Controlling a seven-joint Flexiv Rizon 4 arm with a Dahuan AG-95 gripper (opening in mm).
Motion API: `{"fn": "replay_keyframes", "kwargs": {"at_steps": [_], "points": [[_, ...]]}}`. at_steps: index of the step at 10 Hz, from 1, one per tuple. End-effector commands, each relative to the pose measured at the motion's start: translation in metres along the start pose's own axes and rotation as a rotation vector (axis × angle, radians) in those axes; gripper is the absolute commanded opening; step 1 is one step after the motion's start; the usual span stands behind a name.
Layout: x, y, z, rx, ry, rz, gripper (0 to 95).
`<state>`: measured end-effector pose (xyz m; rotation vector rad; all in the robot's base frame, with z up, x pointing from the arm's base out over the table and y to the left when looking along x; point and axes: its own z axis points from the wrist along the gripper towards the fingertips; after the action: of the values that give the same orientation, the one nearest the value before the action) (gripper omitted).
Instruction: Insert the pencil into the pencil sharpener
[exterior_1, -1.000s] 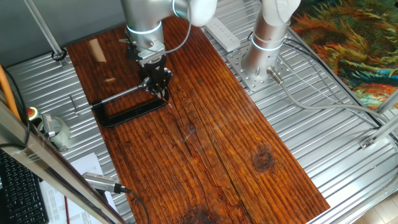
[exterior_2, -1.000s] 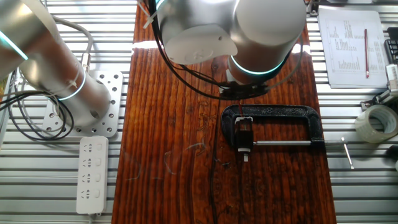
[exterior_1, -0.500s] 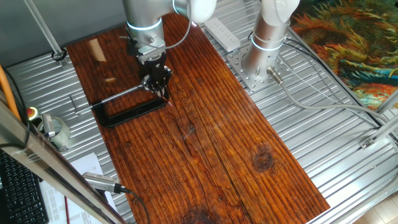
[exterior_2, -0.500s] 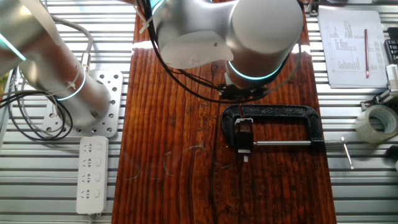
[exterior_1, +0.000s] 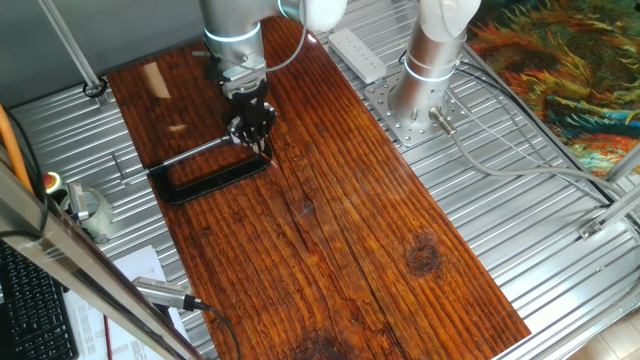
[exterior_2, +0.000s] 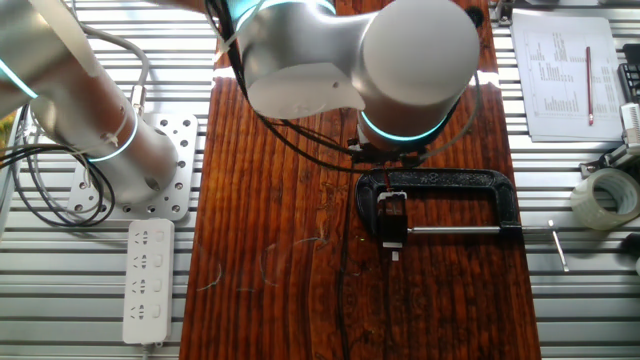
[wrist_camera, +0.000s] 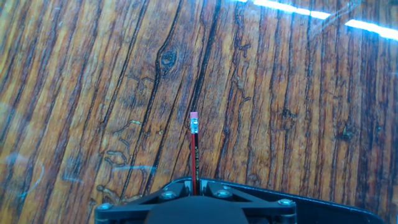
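My gripper (exterior_1: 254, 132) hangs over the far left part of the wooden table, right beside the black C-clamp (exterior_1: 205, 180). It is shut on the pencil (wrist_camera: 194, 149), a thin red stick that sticks out forward between the fingers, its pink end (wrist_camera: 194, 116) just above the boards. In the hand view only the finger bases (wrist_camera: 161, 196) show. In the other fixed view the clamp (exterior_2: 450, 183) grips a small dark pencil sharpener (exterior_2: 392, 220). The arm hides most of the gripper there. The sharpener does not show in the hand view.
A pale reflection shows at the table's far left corner. The clamp's silver rod (exterior_2: 470, 232) runs right toward a tape roll (exterior_2: 610, 195). The robot base (exterior_1: 425, 90) and a power strip (exterior_2: 147, 280) stand off the board's other side.
The arm and gripper have barely moved, still holding the pencil. The clamp and sharpener have not moved.
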<state>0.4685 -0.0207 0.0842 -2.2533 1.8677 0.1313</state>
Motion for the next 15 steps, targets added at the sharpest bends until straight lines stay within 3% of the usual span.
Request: {"fn": "replay_keyframes", "kwargs": {"at_steps": [1, 15], "points": [[0.0002, -0.0016, -0.0006, 0.005, -0.028, 0.005, 0.0], [-0.0005, -0.0074, -0.0034, -0.005, -0.041, -0.003, 0.0]]}}
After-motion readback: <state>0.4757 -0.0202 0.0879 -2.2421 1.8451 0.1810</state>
